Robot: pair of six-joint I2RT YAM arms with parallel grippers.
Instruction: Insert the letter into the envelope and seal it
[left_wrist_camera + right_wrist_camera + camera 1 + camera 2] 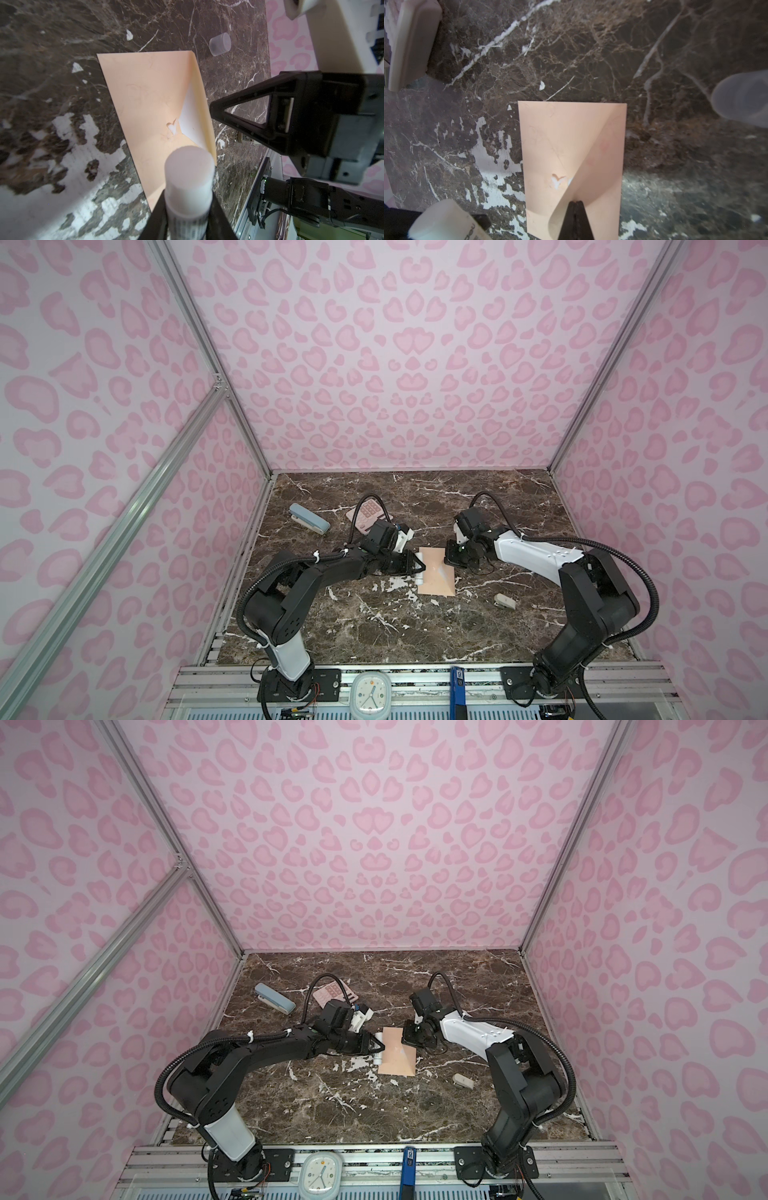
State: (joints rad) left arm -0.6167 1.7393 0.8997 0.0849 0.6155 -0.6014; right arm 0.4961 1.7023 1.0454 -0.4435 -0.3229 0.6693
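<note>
Peach-tan paper fills my right wrist view: the envelope [550,135] lies flat on the marble desk [591,52], directly between the two grippers. The right gripper [576,205] has its jaws pressed together against the outer side of the triangular flap [593,149] and pushes it over the envelope body, so the flap curls. Under the raised flap, in the left wrist view, I can see a white slice of the letter [190,112] already inside the envelope. A small white mark [557,180] sits on the envelope body just ahead of the right gripper's tips.

The left gripper [419,571] is closed part-way around a glue stick [190,172], the uncapped white end pointing out past its fingertips toward the envelope's nearest edge. I cannot tell whether that end touches the paper. The stick's translucent cap [220,44] stands on the desk beyond the envelope's far corner, well apart from both grippers. A pink calculator [368,516] and a blue stapler [309,519] lie behind the left gripper's wrist, toward the back wall.
</note>
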